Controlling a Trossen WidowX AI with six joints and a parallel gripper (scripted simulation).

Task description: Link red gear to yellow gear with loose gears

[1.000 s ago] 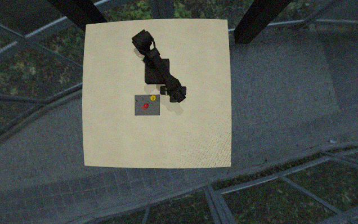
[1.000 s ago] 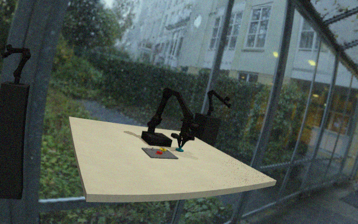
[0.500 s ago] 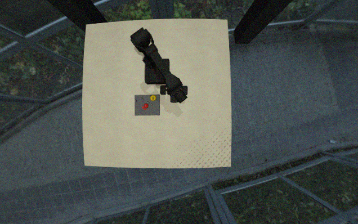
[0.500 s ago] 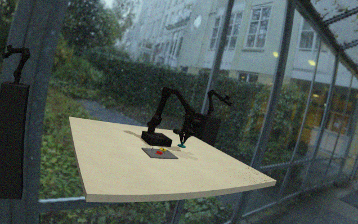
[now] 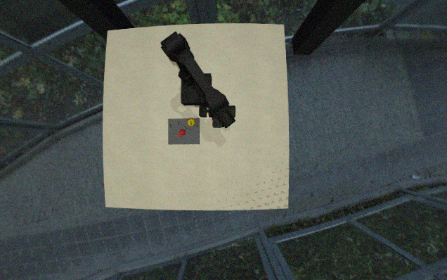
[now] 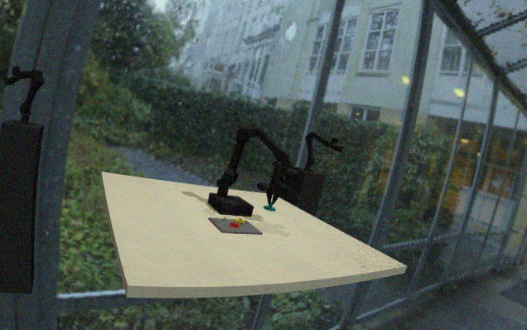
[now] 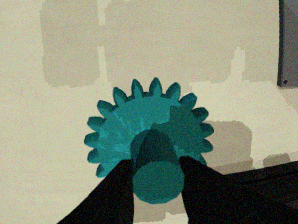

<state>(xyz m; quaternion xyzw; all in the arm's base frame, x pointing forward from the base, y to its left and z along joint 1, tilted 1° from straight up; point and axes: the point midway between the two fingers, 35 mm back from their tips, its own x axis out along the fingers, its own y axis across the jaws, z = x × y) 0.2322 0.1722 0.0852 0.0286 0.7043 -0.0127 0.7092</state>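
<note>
My gripper point(image 6: 270, 202) point(image 7: 154, 167) is shut on the upright knob of a teal gear point(image 6: 269, 208) point(image 7: 120, 120) and holds it above the table, right of the board. In the top view the arm hides this gear. The grey board point(image 5: 176, 140) point(image 6: 250, 230) point(image 7: 289, 40) lies flat on the table. A red gear point(image 5: 182, 130) point(image 6: 234, 225) sits near its middle, beside a red arrow point(image 5: 179, 135). A yellow gear point(image 5: 190, 124) point(image 6: 240, 220) sits near its back right corner. Several small bare pegs show on the board. The yellow gear's stripe is too small to read clearly.
The arm's black base point(image 5: 190, 95) point(image 6: 230, 204) stands on the table point(image 5: 147, 169) point(image 6: 186, 257) just behind the board. The arm's shadow falls beside the board. Two other black arms stand on dark pedestals point(image 6: 21, 207) point(image 6: 313, 191) beyond the table. No other loose gear is visible.
</note>
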